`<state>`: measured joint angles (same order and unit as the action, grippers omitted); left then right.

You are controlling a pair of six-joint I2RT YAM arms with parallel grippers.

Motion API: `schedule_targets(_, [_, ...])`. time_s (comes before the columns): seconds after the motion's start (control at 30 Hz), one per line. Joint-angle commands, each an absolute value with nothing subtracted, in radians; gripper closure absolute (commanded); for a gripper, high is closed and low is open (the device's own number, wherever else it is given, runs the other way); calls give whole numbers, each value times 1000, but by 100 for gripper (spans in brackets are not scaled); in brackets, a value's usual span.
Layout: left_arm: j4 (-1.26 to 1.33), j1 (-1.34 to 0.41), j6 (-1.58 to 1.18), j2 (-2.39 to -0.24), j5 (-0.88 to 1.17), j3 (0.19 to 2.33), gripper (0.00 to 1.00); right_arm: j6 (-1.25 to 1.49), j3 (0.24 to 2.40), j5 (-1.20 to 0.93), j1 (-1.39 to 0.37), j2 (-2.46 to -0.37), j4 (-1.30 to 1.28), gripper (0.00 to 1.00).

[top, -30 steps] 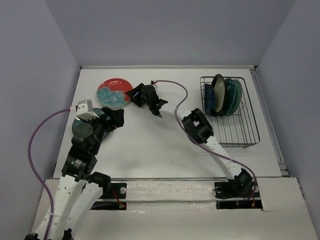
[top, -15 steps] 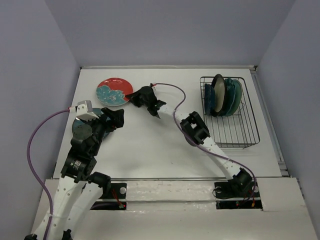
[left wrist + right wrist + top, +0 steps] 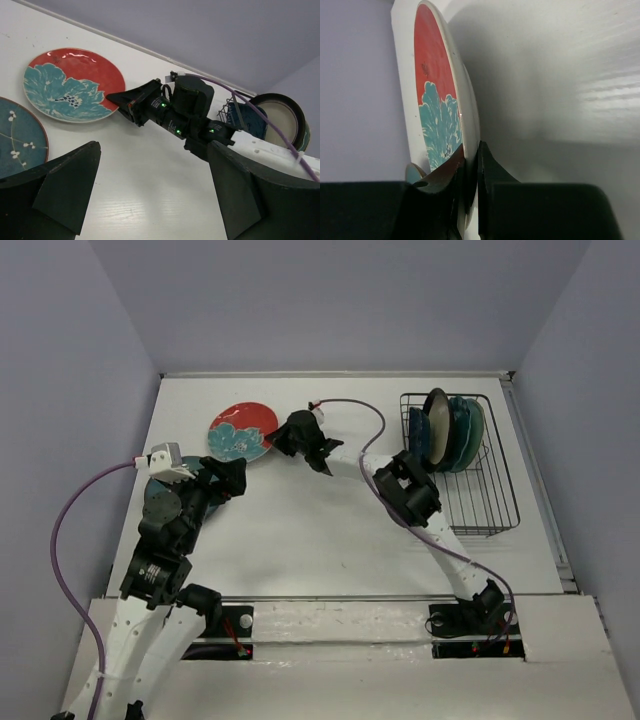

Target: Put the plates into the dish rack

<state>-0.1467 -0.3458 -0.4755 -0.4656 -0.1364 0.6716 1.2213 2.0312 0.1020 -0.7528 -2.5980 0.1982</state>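
My right gripper (image 3: 277,440) is shut on the near-right rim of the red plate with a teal flower (image 3: 240,430). The wrist view shows the rim of the red plate (image 3: 437,85) pinched between both fingers (image 3: 487,165). The left wrist view shows the red plate (image 3: 70,85) low over the table with the right gripper (image 3: 114,98) at its edge. My left gripper (image 3: 228,476) is open and empty above bare table (image 3: 152,165). A teal plate with white blossoms (image 3: 163,502) lies under the left arm and also shows in the left wrist view (image 3: 15,137). The black wire dish rack (image 3: 480,495) holds several upright plates (image 3: 448,430).
The rack's near half has bare slots. The rack and a cream plate with a dark rim (image 3: 280,117) show at the right in the left wrist view. A purple cable (image 3: 350,410) loops from the right arm. Walls close in the table on three sides.
My right gripper has moved a little to the right and taken the red plate with it. The left arm has hardly moved.
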Motion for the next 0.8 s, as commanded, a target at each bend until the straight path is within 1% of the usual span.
schedule_targets(0.0, [-92,-344,-454,-451,-152,680,2,1050,1935,176,-765,-2315,345,93])
schedule_targets(0.2, [-94,-322,-454,-434,-153,681,2,878,1800,251,-775,-2080,337,93])
schedule_targets(0.23, [-92,-319,-453,-434,-150,681,2,818,1757,265,-775,-2007,334,93])
schedule_targets(0.3, [-92,-319,-451,-433,-144,680,2,735,1724,297,-775,-1935,286,93])
schedule_targets(0.33, [-87,-319,-453,-433,-137,678,2,714,1706,304,-775,-1861,270,93])
schedule_targets(0.4, [-84,-319,-449,-434,-124,675,2,654,1631,305,-744,-1783,239,93])
schedule_targets(0.43, [-83,-319,-449,-434,-118,675,2,637,1577,305,-708,-1697,227,93])
schedule_targets(0.53, [-74,-319,-446,-436,-92,670,2,583,1491,295,-635,-1557,181,93])
schedule_targets(0.57, [-69,-319,-443,-442,-74,669,2,572,1453,284,-571,-1473,145,93])
schedule_targets(0.67, [-63,-322,-436,-451,-41,670,2,522,1424,258,-462,-1363,50,93])
schedule_targets(0.7, [-60,-327,-434,-453,-35,670,2,494,1425,238,-381,-1309,26,93])
schedule_targets(0.77, [-60,-331,-433,-456,-22,672,2,477,1443,200,-292,-1270,-68,93])
